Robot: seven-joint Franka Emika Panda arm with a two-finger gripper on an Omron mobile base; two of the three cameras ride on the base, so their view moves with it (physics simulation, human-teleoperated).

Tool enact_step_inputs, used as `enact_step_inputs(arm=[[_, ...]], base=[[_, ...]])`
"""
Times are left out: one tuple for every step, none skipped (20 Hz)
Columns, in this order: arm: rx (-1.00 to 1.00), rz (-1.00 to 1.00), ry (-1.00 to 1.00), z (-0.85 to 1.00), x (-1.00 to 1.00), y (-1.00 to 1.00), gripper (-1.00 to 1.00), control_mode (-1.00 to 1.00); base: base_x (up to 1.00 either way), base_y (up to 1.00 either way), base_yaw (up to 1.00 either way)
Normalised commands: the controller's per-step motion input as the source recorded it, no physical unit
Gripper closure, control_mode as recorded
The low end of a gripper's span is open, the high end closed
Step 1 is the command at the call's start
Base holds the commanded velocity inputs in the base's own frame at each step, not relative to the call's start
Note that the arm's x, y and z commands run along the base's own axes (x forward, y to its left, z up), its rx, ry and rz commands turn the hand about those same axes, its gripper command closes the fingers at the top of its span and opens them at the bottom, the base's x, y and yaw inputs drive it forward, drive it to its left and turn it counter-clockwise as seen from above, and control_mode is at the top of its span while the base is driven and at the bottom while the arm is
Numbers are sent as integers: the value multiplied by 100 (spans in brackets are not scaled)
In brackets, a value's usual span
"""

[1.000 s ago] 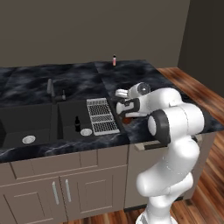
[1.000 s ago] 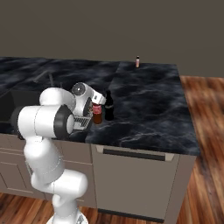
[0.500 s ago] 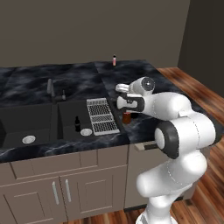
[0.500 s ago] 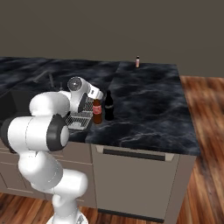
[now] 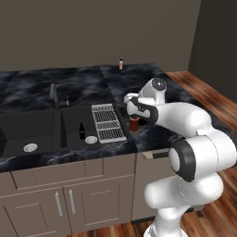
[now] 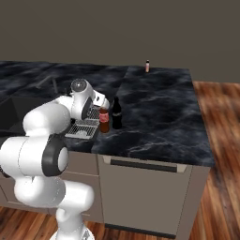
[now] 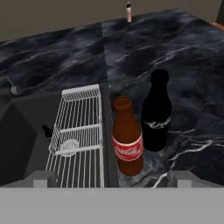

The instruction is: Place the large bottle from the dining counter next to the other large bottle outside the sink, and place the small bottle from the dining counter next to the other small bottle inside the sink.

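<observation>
1. Black veined marble formed the counter [image 6: 154, 108] around a black double sink [image 5: 41, 134], with a wire rack [image 5: 108, 121] over the sink's right edge.
2. At the rack's right rim stood the brown red-labelled bottle [image 7: 127, 136], upright on the marble, just beside the tall black bottle [image 7: 156, 110]; whether the 2 touched could not be told. That pairing outside the sink is what the task asks, so this half looked done.
3. Above and near the brown bottle sat the gripper [image 7: 113, 178], its fingers spread wide apart and clasping nothing, the bottle standing free between and beyond the tips. Wide jaws suit a clean release without tipping the glass.
4. Far back on the counter, well apart from the arm, the small pink bottle [image 5: 121, 63] waited upright.
5. Inside the right basin, near the silver drain [image 5: 91, 139], stood the small dark bottle [image 5: 82, 131]. The pink 1 probably belongs beside it next.
</observation>
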Motion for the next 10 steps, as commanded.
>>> enact_step_inputs(arm=[[-11,9,19,-11,-32,11,-100,-100],[-9,9,18,-8,-31,10,-100,-100],[-7,10,17,-14,-27,6,-100,-100],[-2,9,15,-14,-29,4,-100,-100],[-1,9,13,-6,-25,1,-100,-100],[-5,11,11,-14,-25,0,-100,-100],[-1,10,7,-6,-26,0,-100,-100],[0,10,6,-7,-24,0,-100,-100],[0,12,6,-7,-13,0,-100,-100],[0,12,7,-7,-9,0,-100,-100]], base=[[0,0,0],[0,0,0],[0,0,0],[0,0,0],[0,0,0],[0,0,0],[0,0,0],[0,0,0],[0,0,0],[0,0,0]])
